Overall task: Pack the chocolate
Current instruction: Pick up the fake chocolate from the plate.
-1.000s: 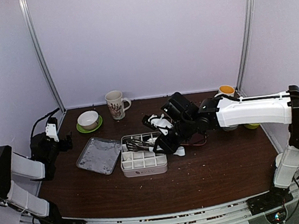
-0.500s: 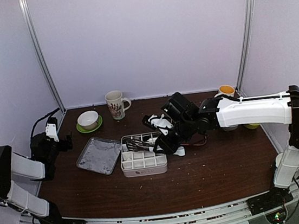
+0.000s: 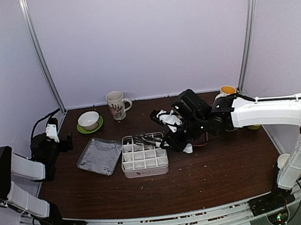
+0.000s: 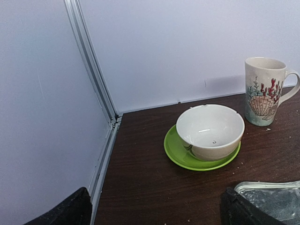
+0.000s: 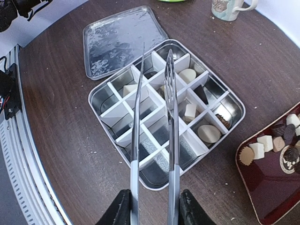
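Here the right end effector (image 5: 152,209) is clamped narrowly on a pair of tongs (image 5: 169,117), gripping both handles, with the two slim blades reaching out over the divided tin (image 3: 145,170) in the middle of the counter (image 3: 214,181). The blade tips stand slightly apart above the tin's cells; whether they touch anything cannot be told. Some of the chocolate (image 5: 208,133) already sits in the tin, cream, tan and dark pieces in separate cells. More pieces lie on a dark red tray (image 5: 262,187) just right of the tin. The tin's lid (image 5: 123,40) lies flat on the counter just left of it. The left end effector (image 3: 53,136) hangs wide open at the far left. Ahead of it are a white bowl (image 4: 211,131) on a green saucer (image 4: 176,152) and a shell-patterned mug (image 4: 262,91).
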Tool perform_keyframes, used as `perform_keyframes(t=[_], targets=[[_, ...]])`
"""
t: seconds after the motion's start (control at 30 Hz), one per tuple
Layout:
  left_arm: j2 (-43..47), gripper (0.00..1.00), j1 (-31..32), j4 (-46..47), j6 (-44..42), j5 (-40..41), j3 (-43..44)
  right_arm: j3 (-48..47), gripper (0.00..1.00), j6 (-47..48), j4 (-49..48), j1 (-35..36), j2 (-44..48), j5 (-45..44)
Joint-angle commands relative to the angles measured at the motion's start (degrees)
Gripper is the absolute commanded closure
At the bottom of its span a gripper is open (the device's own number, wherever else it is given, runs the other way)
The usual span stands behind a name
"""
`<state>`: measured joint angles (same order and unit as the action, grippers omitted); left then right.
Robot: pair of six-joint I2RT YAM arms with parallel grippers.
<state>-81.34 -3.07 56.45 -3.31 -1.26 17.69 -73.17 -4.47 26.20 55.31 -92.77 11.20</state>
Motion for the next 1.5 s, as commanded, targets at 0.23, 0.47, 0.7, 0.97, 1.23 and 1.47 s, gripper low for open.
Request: perform_keyframes(t=[0.23,0.47,0.7,0.97,1.23,1.47], targets=[[-0.22,0.02,-0.44,1.64,0.53,0.30,1.12,7.09,0.65,-1.88,4.06,-2.28,13.57,-14.15],[-0.22,0.02,-0.44,1.63,0.50,0.30,1.12,10.16,0.65,-3.28,9.08,-8.35,15.04,-14.75],[-0.18,0.02,-0.37,1.65,0.50,0.30,1.13,9.78,0.64,-5.17,10.96,-12.62,10.48,-11.36],[-0.20,0.02,-0.43,1.64,0.50,0.29,1.12,6.30,0.64,-4.76,10.68,-13.73,5.12,-8.73],[-0.22,0.02,-0.39,1.65,0.51,0.29,1.12,5.86,0.65,-5.10,8.64,-14.52,2.27,-9.16],[-0.22,0.02,-0.40,1.65,0.50,0.29,1.12,5.26,0.67,-5.45,7.35,-14.91,0.62,-8.75]])
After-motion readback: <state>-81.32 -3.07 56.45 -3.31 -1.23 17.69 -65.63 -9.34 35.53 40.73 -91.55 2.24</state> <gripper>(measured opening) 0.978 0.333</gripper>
